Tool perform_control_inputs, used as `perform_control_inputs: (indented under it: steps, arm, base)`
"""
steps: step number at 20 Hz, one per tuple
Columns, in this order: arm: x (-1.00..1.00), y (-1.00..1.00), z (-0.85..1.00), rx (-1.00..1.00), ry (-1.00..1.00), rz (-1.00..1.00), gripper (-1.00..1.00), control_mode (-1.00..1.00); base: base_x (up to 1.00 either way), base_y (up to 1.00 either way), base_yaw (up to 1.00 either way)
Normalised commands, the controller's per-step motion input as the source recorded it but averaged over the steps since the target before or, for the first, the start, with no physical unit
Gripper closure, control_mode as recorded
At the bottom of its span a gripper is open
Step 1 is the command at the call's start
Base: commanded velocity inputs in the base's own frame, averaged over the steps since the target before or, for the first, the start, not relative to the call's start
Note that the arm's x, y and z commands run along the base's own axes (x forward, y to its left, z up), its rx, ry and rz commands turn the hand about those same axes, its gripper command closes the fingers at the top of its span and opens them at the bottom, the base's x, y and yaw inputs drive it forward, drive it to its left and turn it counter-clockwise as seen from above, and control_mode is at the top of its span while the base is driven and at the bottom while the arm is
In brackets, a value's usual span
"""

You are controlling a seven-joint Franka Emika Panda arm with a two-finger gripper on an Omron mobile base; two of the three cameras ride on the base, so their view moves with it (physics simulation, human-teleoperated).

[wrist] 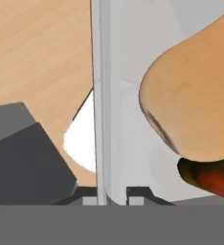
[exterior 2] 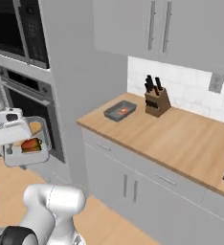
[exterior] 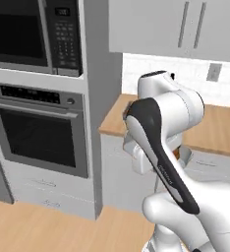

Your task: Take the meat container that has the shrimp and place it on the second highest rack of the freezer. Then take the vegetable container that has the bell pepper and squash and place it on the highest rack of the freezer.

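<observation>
Inside clear container [exterior 2: 25,152]: tan squash [wrist: 195,100]; red pepper [wrist: 214,178]

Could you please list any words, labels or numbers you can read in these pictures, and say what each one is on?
None can be read.
Microwave keypad: markings too small.
Microwave display: blurred.
Oven control strip: blurred marks.
Dark band on the robot arm: small lettering, illegible.

There are two trays: one clear tray [exterior 2: 25,152] with one red pepper [exterior 2: 31,145] and one tan squash [wrist: 195,95] in it, and one dark tray [exterior 2: 119,111] on the one wooden counter [exterior 2: 181,143]. There is one knife block [exterior 2: 157,101], one oven [exterior: 38,130] and one microwave [exterior: 36,34].
</observation>
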Motion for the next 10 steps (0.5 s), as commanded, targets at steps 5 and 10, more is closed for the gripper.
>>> perform_control_inputs:
  steps: [5, 10]
  arm:
    - [0.0, 0.0, 0.0, 0.0, 0.0, 0.0, 1.0, 1.0]
    - [0.0, 0.0, 0.0, 0.0, 0.0, 0.0, 1.0, 1.0]
  base:
    - [0.36, 0.72, 0.69]
    - [1.0, 0.99, 0.32]
